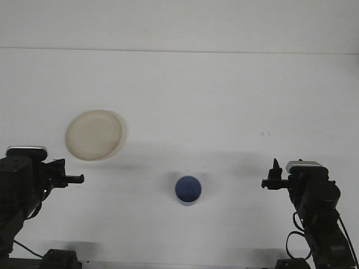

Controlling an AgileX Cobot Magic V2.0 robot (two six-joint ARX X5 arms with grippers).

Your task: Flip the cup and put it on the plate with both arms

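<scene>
A wide white bench (185, 89) is stretching out in front of me, filling nearly the whole front view up to a pale wall at the back. My left arm is sitting at the lower left edge and my right arm is rising from the lower right corner, both dark against the white surface and well apart from each other. The cream plate (93, 134) is lying flat on the left half of the bench, farther from me than either arm and just beyond my left arm. The blue cup (188, 190) is standing near the front edge, roughly midway between my two arms, with its open mouth facing up, well apart from the plate and touching nothing but the bench. My left pincer (72, 179) is pointing rightward, hovering near the plate's near side without touching it; I cannot tell whether it is spread or pressed together. My right pincer (272, 177) is hanging to the right of the cup, clear of it, and its state is likewise too small and dark for me to tell.
</scene>
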